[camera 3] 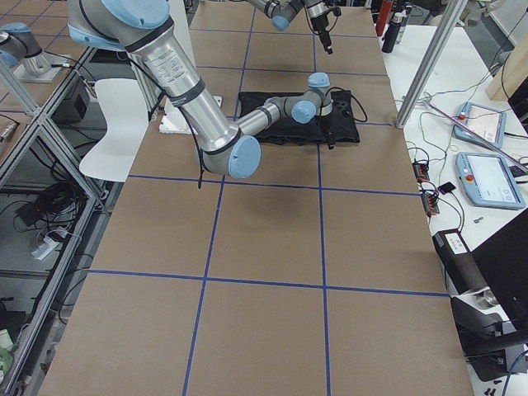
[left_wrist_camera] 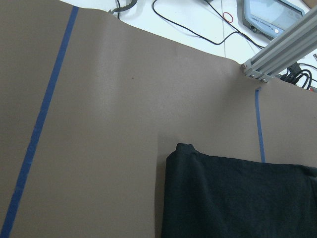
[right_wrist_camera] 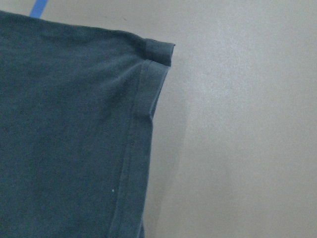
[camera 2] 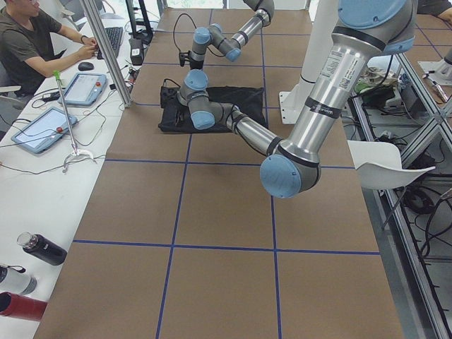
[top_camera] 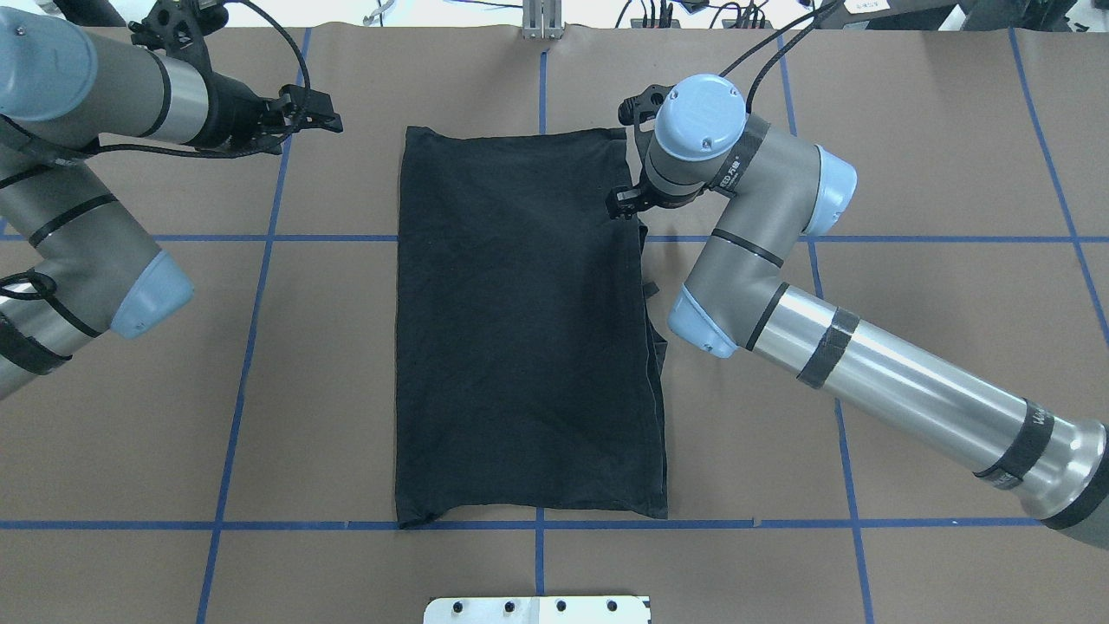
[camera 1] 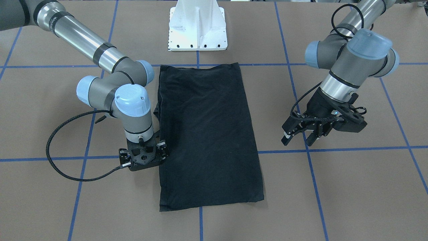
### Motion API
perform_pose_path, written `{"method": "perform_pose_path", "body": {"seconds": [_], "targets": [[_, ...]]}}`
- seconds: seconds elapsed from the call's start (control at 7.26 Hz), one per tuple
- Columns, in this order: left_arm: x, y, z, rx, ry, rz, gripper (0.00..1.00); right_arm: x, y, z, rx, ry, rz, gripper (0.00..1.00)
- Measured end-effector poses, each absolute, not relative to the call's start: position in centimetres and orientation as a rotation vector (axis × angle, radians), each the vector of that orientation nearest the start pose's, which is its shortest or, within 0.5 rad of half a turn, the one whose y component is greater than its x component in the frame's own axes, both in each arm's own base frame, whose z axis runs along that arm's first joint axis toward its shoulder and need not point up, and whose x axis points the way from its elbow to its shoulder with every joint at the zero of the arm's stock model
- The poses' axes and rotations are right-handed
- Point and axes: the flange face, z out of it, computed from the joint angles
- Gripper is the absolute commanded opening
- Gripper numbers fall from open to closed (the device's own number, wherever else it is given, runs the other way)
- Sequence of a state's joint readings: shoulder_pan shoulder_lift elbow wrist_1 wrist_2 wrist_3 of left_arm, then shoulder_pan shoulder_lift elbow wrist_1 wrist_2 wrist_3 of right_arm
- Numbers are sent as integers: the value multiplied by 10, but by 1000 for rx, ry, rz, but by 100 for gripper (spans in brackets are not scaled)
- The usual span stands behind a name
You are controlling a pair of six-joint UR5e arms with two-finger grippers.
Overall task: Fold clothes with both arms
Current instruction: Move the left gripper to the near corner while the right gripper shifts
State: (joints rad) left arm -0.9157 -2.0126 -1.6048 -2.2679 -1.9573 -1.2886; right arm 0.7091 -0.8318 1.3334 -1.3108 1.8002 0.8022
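The clothes are one black T-shirt (camera 1: 207,134) (top_camera: 520,329), folded into a long flat rectangle at mid-table, plain black side up. My right gripper (camera 1: 144,160) (top_camera: 625,206) points straight down at the shirt's long edge near a far corner. Its linkage looks spread, so it reads as open, and its fingertips are hidden under the wrist. The right wrist view shows only a flat hemmed corner of the shirt (right_wrist_camera: 64,124). My left gripper (camera 1: 299,140) (top_camera: 325,117) hangs open and empty above bare table, well off the shirt's other side. A shirt corner (left_wrist_camera: 233,198) shows in the left wrist view.
The white pedestal base (camera 1: 197,30) stands at the shirt's near end. Blue tape lines (top_camera: 260,347) grid the brown table. A person (camera 2: 35,42) sits at a side desk with tablets (camera 2: 85,88) and bottles (camera 2: 42,248). An aluminium post (left_wrist_camera: 282,44) stands past the far edge.
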Motion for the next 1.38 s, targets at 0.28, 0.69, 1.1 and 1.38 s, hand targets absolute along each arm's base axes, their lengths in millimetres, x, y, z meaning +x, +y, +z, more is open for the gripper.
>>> {"method": "perform_pose_path", "body": {"seconds": [0.28, 0.69, 1.1, 1.38], "targets": [[322, -571, 306, 354, 1175, -305, 100, -474, -551, 266, 326, -818, -151, 100], [311, -533, 304, 238, 1269, -240, 100, -410, -495, 254, 215, -991, -88, 100], [331, -458, 298, 61, 1410, -314, 100, -374, -452, 247, 67, -1098, 73, 100], [387, -393, 304, -22, 1413, -347, 100, -370, -431, 254, 18, -1163, 115, 100]]}}
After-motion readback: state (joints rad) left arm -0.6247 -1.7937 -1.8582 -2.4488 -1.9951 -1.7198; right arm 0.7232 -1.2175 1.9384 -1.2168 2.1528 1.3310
